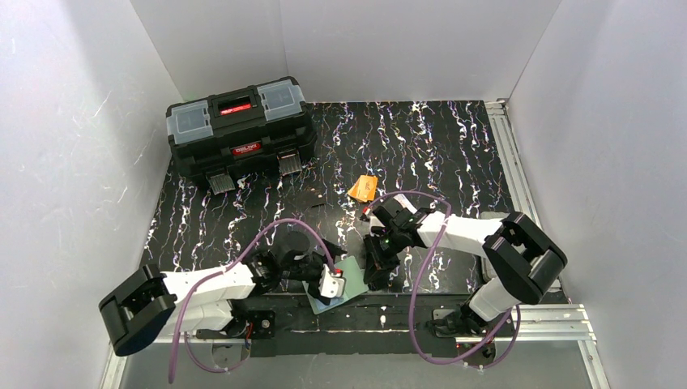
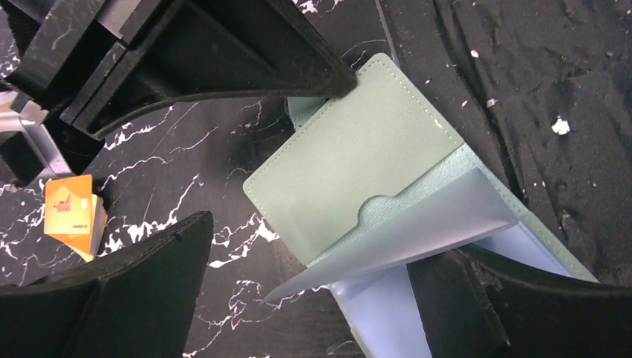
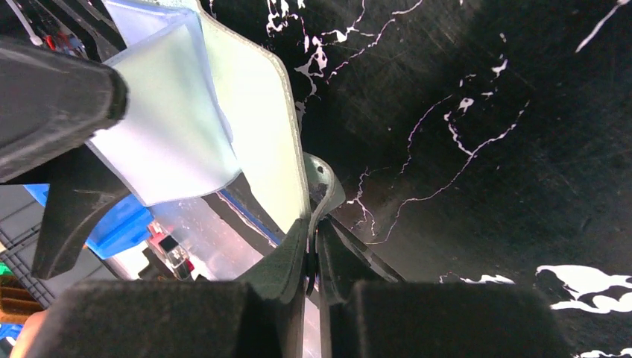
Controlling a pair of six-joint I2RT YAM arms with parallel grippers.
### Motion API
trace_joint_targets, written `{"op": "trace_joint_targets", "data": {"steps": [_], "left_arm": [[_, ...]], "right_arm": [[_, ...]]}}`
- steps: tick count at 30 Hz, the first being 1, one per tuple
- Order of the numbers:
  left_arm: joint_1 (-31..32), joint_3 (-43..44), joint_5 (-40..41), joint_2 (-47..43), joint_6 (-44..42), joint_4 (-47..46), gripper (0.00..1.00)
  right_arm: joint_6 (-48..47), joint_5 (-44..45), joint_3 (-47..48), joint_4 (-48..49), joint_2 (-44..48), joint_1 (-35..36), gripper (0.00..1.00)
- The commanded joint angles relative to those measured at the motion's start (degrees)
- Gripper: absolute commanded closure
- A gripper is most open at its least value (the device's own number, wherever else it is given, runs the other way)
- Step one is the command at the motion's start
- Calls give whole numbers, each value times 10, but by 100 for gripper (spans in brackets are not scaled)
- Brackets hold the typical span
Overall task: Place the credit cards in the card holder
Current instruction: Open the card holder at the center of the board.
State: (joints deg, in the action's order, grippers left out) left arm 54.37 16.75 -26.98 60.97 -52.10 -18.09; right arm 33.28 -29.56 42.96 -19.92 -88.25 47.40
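Both grippers meet at the open card holder point(image 1: 348, 285), near the table's front edge.

From above the grippers cover most of it. Whether a finger point(image 2: 522, 306) of the left gripper point(image 2: 313, 253) presses its clear sleeve point(image 2: 425, 224) is hard to tell. The table point(image 1: 454, 146) is black with white veins, inside white walls point(image 1: 405, 40). A black toolbox point(image 1: 241, 134) stands far left, and an orange card point(image 1: 363, 188) lies mid-table, apart from the holder. The left gripper is spread wide astride the holder and clasps nothing visible. The right gripper point(image 3: 311, 239) is closed tight, pinching the holder's green flap edge.
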Motion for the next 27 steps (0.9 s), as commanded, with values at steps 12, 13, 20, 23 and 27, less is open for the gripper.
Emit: {"op": "trace_joint_targets", "data": {"steps": [12, 13, 20, 23, 27], "left_arm": [[31, 12, 49, 85, 20, -101, 6], [31, 13, 55, 90, 19, -107, 6], [38, 20, 62, 108, 23, -106, 7], [42, 18, 54, 109, 7, -80, 9], [43, 2, 58, 106, -7, -71, 10]], "right_arm": [[21, -4, -27, 34, 18, 16, 87], [22, -5, -28, 35, 18, 17, 87], [19, -2, -33, 36, 26, 18, 84], [16, 15, -35, 23, 50, 18, 74], [11, 31, -44, 28, 124, 17, 59]]}}
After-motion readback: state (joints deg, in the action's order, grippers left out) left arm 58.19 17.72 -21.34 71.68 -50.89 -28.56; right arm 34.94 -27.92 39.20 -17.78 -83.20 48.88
